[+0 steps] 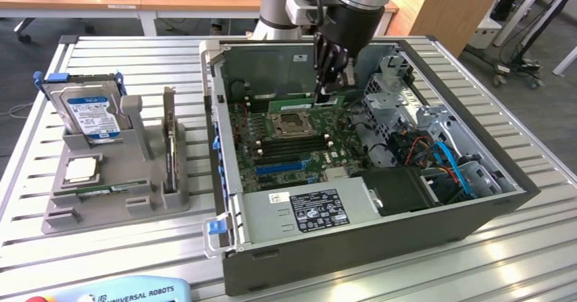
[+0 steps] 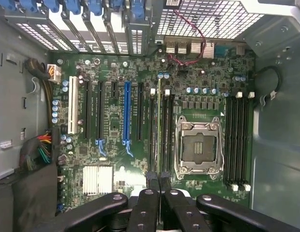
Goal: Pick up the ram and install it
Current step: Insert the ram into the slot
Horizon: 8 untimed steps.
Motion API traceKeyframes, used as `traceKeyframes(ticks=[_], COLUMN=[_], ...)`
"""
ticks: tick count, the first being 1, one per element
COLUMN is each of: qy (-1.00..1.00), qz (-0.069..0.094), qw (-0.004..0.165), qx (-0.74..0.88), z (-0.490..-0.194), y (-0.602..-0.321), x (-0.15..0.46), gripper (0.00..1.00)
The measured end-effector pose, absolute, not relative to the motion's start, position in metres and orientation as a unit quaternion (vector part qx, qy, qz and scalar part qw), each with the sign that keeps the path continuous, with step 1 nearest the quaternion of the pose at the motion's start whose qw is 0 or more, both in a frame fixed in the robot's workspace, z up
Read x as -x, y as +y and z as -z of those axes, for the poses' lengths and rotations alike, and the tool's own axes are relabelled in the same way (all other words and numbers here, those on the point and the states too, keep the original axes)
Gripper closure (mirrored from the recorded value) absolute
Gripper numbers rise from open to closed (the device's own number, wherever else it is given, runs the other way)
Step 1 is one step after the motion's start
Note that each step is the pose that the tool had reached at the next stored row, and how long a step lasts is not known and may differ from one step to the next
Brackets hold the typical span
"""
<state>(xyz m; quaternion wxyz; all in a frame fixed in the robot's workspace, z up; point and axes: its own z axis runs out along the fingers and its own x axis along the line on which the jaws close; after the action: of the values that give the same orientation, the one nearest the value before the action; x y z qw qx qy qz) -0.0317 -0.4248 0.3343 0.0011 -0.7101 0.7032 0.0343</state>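
Inside the open computer case (image 1: 505,180), my gripper (image 1: 323,99) hangs over the motherboard (image 1: 288,146), just behind the empty processor socket (image 1: 293,123). Its fingers are shut on the ram (image 1: 302,103), a thin green stick held on edge and low over the board. The wrist view looks straight down on the stick: the ram (image 2: 159,121) appears as a narrow line running along the black memory slots beside the socket (image 2: 198,145). My gripper (image 2: 159,182) pinches its near end. I cannot tell whether the stick is seated in a slot.
A grey holder (image 1: 54,217) stands at the exterior view's left. It carries a blue-labelled hard drive (image 1: 90,113), a square silver processor chip (image 1: 81,169) and a second green stick (image 1: 108,189). More memory slots (image 2: 237,135) lie past the socket. Cables (image 1: 442,160) and a drive cage (image 1: 396,92) crowd the case.
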Motion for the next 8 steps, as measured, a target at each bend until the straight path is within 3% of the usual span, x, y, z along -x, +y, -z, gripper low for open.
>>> traceKeyframes(ticks=[8], qy=[0.703], qz=[-0.034], qw=[0.001], qx=[0.710], z=[-0.3274], y=[-0.4248], x=[0.0317], gripper=[0.89])
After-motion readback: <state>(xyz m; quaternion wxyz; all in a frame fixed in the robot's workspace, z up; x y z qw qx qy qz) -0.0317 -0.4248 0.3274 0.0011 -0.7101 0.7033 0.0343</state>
